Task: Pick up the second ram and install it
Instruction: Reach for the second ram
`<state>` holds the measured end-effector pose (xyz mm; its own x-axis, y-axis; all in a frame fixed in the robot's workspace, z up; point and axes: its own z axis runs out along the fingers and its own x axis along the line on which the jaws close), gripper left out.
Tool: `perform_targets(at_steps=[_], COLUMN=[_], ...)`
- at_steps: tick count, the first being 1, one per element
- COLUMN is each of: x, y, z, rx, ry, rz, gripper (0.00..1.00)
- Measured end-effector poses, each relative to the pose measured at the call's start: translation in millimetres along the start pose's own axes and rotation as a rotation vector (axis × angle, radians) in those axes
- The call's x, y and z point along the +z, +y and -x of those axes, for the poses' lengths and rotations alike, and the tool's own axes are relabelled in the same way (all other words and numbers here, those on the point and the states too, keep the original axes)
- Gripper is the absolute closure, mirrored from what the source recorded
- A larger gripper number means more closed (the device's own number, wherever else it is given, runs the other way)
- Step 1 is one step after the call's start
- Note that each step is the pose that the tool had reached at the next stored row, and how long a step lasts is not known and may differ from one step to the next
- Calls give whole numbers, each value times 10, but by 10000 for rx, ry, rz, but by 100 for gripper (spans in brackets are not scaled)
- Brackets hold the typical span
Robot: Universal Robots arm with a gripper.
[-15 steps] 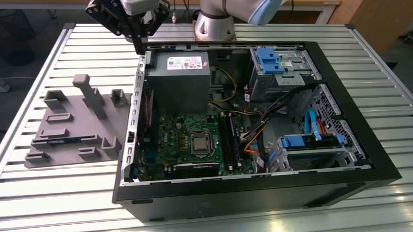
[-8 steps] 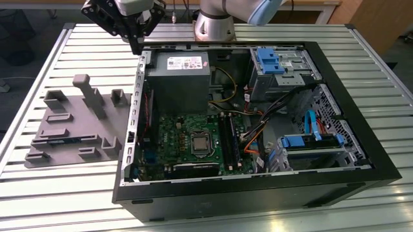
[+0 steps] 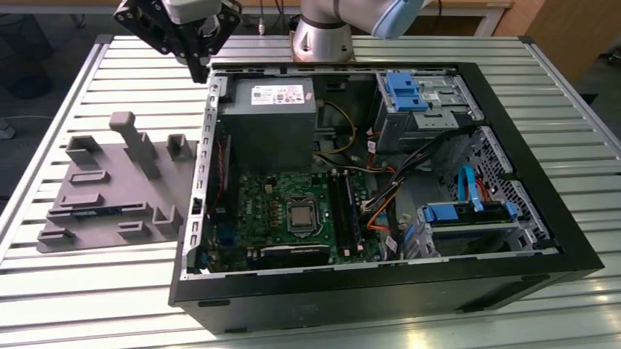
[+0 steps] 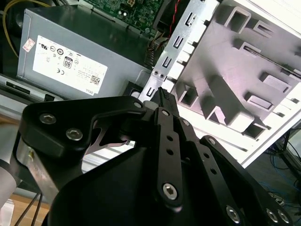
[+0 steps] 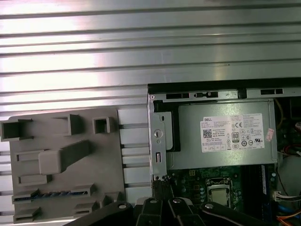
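Above the far corner of the open computer case, at the exterior view's left, the hand hangs with its fingers pressed together. The second ram lies well apart from the hand, seated in a long slot of the grey fixture. That fixture rests on the slatted metal counter just beside the case. Inside the case are the power supply, the motherboard and blue drive brackets. Wooden furniture stands beyond the counter. A white label with small printed marks sits on the power supply.
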<state>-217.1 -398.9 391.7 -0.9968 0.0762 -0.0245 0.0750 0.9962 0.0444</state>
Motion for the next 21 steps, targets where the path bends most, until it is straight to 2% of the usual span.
perform_targets(at_steps=[21], x=[5], y=[-16], z=[-209], rx=[0], ry=[2], rz=[-1], gripper=[89])
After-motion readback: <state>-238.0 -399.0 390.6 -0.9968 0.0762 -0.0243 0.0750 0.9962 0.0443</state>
